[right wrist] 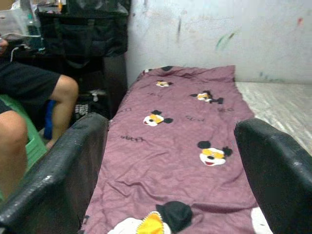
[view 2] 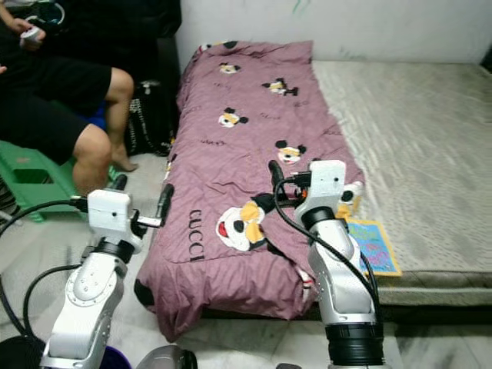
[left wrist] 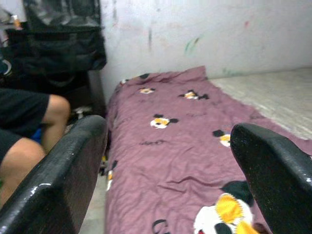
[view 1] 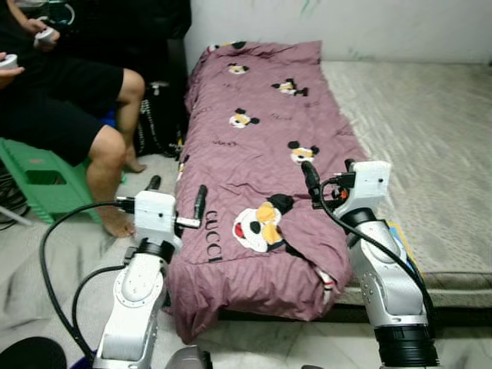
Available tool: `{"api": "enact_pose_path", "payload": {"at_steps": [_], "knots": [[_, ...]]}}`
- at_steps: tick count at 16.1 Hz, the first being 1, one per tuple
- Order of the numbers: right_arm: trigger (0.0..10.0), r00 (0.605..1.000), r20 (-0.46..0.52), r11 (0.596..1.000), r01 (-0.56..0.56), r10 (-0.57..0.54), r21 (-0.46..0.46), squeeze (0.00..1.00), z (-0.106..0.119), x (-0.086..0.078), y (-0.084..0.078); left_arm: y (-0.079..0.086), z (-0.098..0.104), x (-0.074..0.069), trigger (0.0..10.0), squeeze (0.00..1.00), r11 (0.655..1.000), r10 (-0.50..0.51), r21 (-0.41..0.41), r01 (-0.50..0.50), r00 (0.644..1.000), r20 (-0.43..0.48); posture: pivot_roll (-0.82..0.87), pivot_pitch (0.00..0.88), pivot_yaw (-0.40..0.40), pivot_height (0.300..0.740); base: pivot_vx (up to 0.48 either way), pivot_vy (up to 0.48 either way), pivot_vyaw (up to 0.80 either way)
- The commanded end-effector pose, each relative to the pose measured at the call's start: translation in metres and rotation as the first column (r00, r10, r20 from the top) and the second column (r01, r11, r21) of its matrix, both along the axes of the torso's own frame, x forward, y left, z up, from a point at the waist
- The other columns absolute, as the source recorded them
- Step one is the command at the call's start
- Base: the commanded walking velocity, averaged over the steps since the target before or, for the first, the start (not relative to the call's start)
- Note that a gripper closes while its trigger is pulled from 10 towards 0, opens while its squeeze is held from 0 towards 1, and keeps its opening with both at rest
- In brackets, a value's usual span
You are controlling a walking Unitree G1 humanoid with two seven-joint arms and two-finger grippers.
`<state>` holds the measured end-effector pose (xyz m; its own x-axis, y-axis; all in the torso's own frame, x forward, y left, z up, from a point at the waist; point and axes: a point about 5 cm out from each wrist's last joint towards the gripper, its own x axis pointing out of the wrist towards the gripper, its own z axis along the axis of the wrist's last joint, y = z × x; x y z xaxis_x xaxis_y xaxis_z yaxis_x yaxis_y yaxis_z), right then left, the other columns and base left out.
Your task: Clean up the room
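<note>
left tool (view 1: pixel 177 194) open, empty | right tool (right wrist: pixel 170 161) open, empty | both over mauve blanket (view 1: pixel 261 146) on mattress (view 1: pixel 430 138)

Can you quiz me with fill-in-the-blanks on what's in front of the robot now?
1. The blanket on the mattress is ____ in colour.
2. The left gripper has its fingers ____.
3. The person sits on a ____ stool.
4. The right gripper hovers over the ____.

Missing words: purple; open; green; blanket
</note>
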<state>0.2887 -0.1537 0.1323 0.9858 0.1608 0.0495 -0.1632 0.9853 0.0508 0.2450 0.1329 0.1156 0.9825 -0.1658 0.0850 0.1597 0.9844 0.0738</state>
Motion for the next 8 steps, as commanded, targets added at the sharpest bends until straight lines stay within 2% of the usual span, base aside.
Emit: {"api": "enact_pose_path", "payload": {"at_steps": [1,4,8], "knots": [[10.0,1.0,0.018,1.0,0.009,-0.009,-0.006,0.0,0.0048,0.0013,-0.0029,-0.0028,0.0023,0.0019,10.0,0.0,1.0,-0.015,0.01,0.015,1.0,0.013,-0.06,0.007,0.025,0.74,0.0,0.0,0.0],[10.0,1.0,0.024,1.0,0.008,-0.008,-0.01,0.0,0.0061,0.0017,-0.003,-0.0055,0.0045,0.0014,10.0,0.0,0.999,-0.042,-0.002,0.042,0.999,0.027,-0.06,0.004,0.025,0.74,0.0,0.0,0.0],[10.0,1.0,0.025,1.0,0.007,-0.006,-0.013,0.0,0.0062,0.0021,-0.0033,-0.0069,0.0048,0.0013,10.0,0.0,0.998,-0.056,-0.012,0.056,0.998,0.031,-0.06,0.003,0.023,0.74,0.28,0.0,0.0]]}}
